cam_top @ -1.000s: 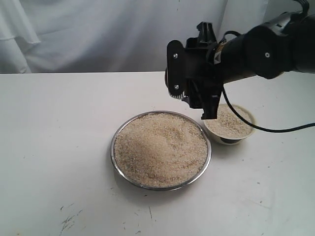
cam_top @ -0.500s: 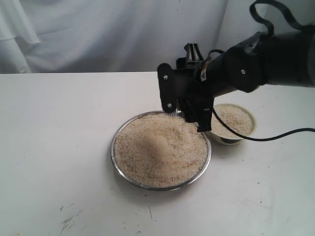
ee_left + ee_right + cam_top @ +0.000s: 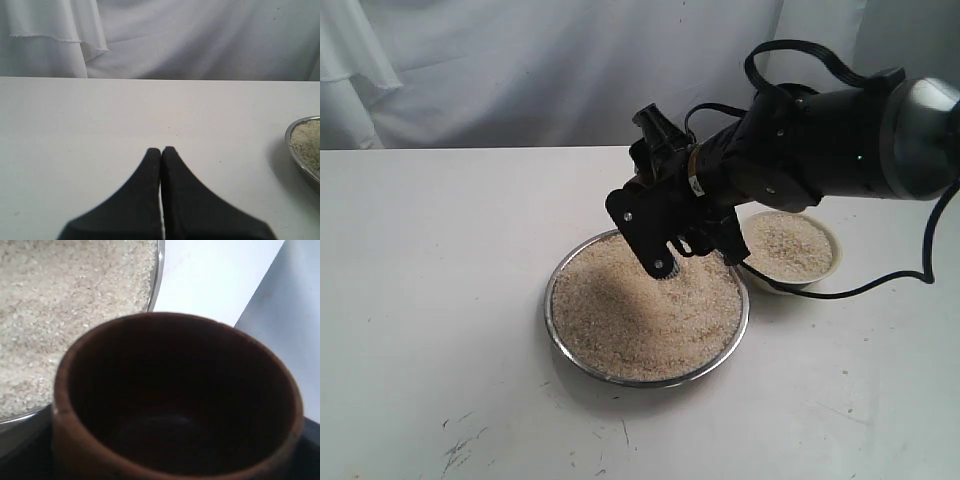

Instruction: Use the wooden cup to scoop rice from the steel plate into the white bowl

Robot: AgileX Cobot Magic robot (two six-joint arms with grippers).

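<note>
While wooden cup (image 3: pixel 175 390) hangs over steel plate (image 3: pixel 650 381) rim, white bowl (image 3: pixel 790 284) just beside

White table (image 3: pixel 420 300), draped white cloth (image 3: pixel 520 70)

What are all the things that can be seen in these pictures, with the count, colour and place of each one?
steel plate: one, silver, middle of the table.
rice: two heaps, pale beige, one filling the plate, one in the white bowl.
white bowl: one, off-white, beside the plate, on its right in the exterior view.
wooden cup: one, reddish-brown, dark empty inside, held above the plate.
table: one, white, under everything.
cloth: one, white, hanging behind the table.
cable: one, black, looping above the right arm.
left pincer: one, black, shut, over bare table.
right pincer: one, black, closed on the cup above the rice.
</note>
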